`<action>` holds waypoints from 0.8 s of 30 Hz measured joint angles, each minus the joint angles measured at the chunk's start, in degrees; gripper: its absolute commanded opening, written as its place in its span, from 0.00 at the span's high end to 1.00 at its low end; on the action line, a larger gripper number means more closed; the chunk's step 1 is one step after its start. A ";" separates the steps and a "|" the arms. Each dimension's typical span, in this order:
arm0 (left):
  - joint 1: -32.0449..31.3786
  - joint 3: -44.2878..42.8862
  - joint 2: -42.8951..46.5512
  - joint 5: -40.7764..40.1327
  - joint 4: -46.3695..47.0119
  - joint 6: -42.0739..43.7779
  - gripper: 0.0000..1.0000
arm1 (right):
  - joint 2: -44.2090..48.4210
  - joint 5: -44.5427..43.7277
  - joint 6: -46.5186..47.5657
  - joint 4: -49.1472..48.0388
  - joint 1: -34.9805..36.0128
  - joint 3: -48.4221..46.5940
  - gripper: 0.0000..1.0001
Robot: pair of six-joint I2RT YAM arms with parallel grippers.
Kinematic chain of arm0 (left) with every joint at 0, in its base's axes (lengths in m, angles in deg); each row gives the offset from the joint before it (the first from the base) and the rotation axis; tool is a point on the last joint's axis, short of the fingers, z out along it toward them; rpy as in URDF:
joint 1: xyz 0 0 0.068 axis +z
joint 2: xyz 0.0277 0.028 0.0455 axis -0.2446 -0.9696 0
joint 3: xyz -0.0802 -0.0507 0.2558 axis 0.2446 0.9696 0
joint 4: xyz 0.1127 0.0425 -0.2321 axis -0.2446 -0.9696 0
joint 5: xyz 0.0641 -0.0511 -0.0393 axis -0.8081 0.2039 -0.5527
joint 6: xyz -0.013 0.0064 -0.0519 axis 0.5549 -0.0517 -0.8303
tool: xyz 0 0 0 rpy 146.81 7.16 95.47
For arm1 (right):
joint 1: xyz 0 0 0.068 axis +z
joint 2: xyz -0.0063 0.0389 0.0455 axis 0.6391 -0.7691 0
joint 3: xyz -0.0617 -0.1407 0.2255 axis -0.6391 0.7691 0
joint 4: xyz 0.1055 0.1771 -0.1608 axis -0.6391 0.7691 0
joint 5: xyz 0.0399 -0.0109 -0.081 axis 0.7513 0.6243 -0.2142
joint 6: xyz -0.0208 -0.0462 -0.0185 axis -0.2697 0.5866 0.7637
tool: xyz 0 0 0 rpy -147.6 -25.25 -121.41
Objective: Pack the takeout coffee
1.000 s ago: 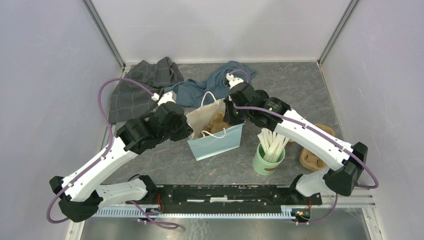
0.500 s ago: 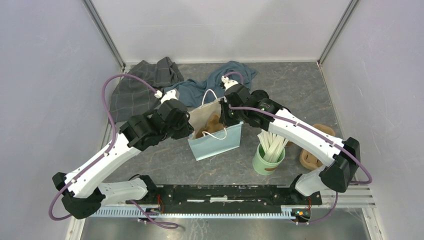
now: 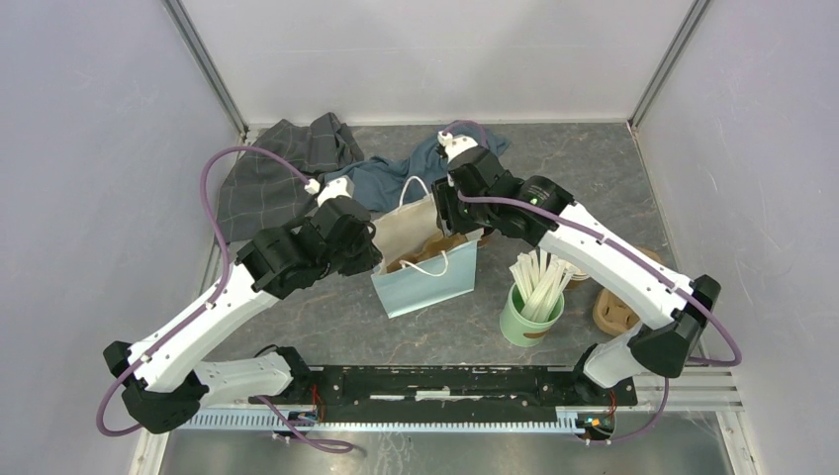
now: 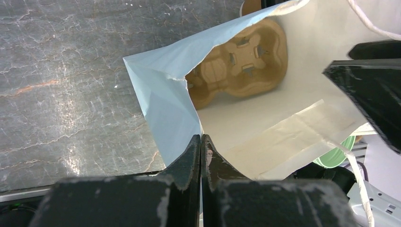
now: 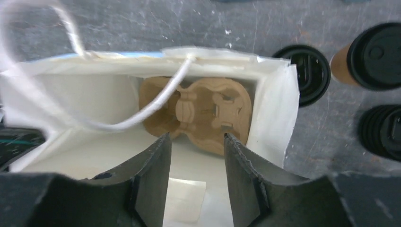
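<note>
A blue bag (image 3: 427,284) stands between left arm (image 3: 213,317) and right arm (image 3: 594,259), green stirrer cup (image 3: 530,319) beside it.

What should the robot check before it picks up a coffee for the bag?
1. Paper bag held open: ok, the left gripper pinches its rim.
2. Right gripper open and empty: ok.
3. Cardboard carrier at the bag's bottom: ok.
4. Bag mouth free: ok, the white handle cords are clear of it.
5. Coffee cups lidded: ok, they stand outside the bag on the table.
6. Cups full: cannot tell.
</note>
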 measured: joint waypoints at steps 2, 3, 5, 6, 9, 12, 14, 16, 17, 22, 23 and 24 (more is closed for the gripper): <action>0.00 0.00 0.00 -0.24 -0.17 0.00 0.98 | 0.02 0.26 1.42 0.24 0.20 -2.34 0.42; 0.00 0.00 0.02 -0.48 -0.26 0.00 0.98 | 0.02 0.68 2.27 0.42 0.33 -3.48 0.38; 0.00 0.00 0.09 -0.79 -0.50 0.00 0.98 | 0.15 1.66 4.02 0.79 0.42 -5.40 0.28; 0.00 0.00 0.15 -0.92 -0.72 0.00 0.98 | 0.33 1.88 4.76 0.96 0.50 -6.03 0.23; 0.02 0.00 0.55 -1.07 -1.16 0.00 0.98 | 1.07 2.08 7.39 1.88 0.59 -8.28 0.12; 0.02 0.00 1.05 -1.05 -1.49 0.00 0.98 | 1.97 1.16 9.35 3.10 0.57 -10.78 0.08; 0.02 -0.02 1.25 -1.05 -1.77 0.00 0.98 | 2.14 -0.09 10.27 4.31 0.13 -12.50 0.07; 0.02 -0.22 1.27 -1.03 -2.12 0.00 0.98 | 2.19 -1.46 10.84 5.35 -0.87 -13.20 0.07; 0.02 -0.31 1.27 -1.03 -2.19 0.00 0.98 | 2.12 -2.08 10.99 6.14 -1.33 -13.20 0.07; 0.02 -0.39 1.22 -1.01 -2.47 0.02 0.98 | 0.90 -3.50 11.74 7.98 -2.78 -9.90 0.24; 0.02 -0.42 1.22 -1.01 -2.47 0.02 0.98 | 0.57 -3.39 11.87 8.07 -2.78 -8.90 0.33; 0.02 -0.46 1.18 -1.01 -2.47 0.02 0.98 | -0.09 -2.97 11.87 8.17 -2.75 -7.61 0.43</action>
